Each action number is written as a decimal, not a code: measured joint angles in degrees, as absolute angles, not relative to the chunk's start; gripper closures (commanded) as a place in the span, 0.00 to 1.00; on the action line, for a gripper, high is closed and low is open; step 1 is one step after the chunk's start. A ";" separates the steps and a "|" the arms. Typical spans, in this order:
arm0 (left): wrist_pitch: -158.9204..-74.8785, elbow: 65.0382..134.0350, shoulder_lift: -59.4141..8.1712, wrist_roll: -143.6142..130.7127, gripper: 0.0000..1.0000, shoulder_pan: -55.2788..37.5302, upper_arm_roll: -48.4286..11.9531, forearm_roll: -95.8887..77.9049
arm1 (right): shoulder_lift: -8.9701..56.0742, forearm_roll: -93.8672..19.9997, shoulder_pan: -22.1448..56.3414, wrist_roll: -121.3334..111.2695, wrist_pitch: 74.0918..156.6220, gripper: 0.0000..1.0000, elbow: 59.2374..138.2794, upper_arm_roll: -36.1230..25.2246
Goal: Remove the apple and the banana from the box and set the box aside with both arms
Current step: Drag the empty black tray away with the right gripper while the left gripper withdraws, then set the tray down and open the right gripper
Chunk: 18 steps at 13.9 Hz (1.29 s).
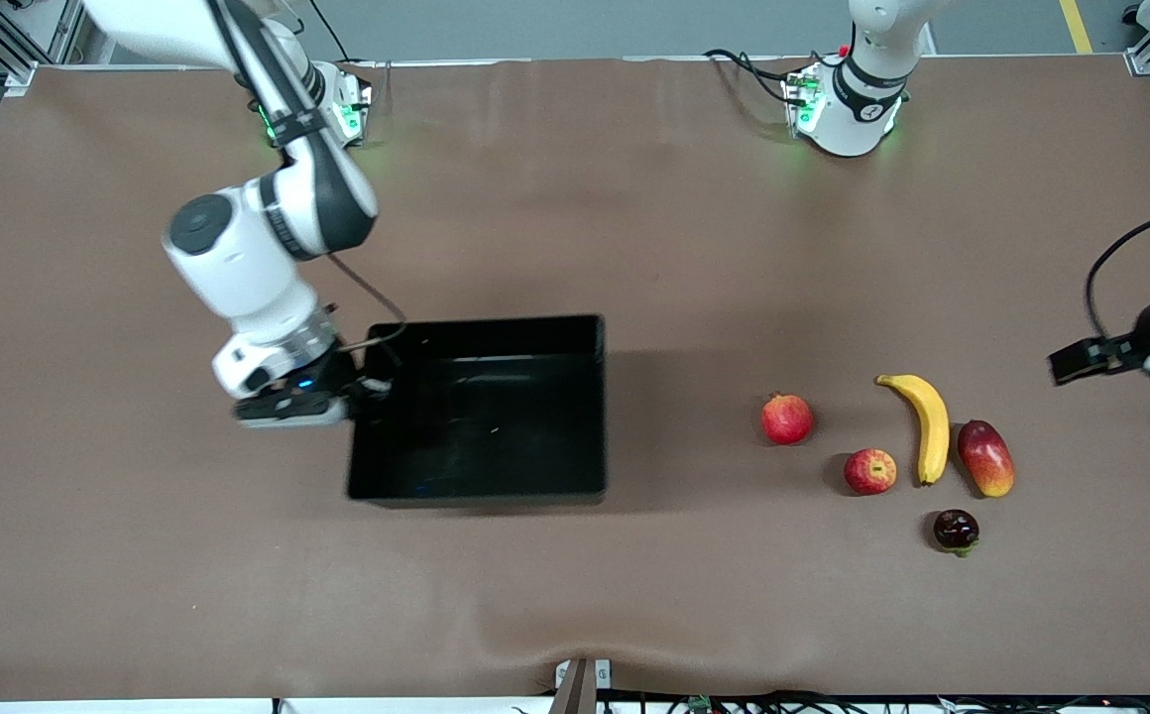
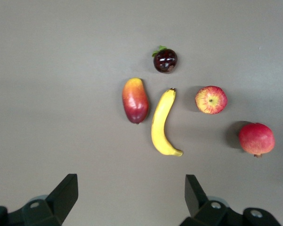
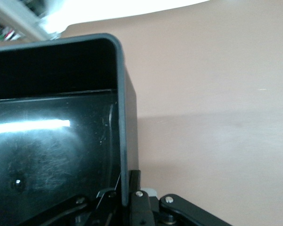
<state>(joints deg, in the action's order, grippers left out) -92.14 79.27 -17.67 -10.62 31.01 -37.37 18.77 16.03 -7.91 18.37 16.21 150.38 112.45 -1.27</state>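
- The right gripper [image 1: 362,389] is seen at the black box [image 1: 481,407], at the wall on the right arm's end; its jaws are closed on that wall, one finger inside and one outside, as shown in the right wrist view.
- The box [image 3: 61,141] is held up above the brown bench [image 1: 575,248], its floor bare and glossy.
- The left gripper [image 2: 132,200] is held up in the air toward the left arm's end of the bench; its jaws are spread wide, with nothing between them.
- In the left wrist view, the fruits are seen on the bench ahead of the open jaws, apart from both fingers [image 2: 66,193].
- The banana [image 1: 924,424] lies between the apple [image 1: 869,471] and the mango [image 1: 985,457], just beside the mango.
- The apple is nearer to the front camera than the pomegranate [image 1: 786,417], the two lying close but apart.
- A small dark fruit [image 1: 956,531] with a green stem lies nearest to the front camera of the group.
- All fruits lie well apart from the box.
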 measured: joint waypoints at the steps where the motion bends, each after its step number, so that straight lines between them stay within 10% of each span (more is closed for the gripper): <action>1: -91.16 78.49 -16.44 -10.62 0.00 30.98 -37.48 18.59 | 15.80 -7.90 16.29 16.21 148.67 1.00 112.39 -1.30; 9: -85.87 78.49 -5.61 -10.50 0.00 23.60 -31.96 12.49 | 4.19 -7.71 -4.49 -3.65 123.10 1.00 113.34 -1.44; 18: -85.30 84.33 0.62 -7.88 0.00 2.99 -6.64 3.83 | 14.70 -7.74 -16.53 -17.49 140.91 1.00 114.98 -0.66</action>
<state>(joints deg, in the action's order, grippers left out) -85.30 84.33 0.62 -7.88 2.99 -6.64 3.83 14.70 -7.74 -16.53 -17.49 140.91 114.98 -0.66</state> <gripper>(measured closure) 0.000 0.965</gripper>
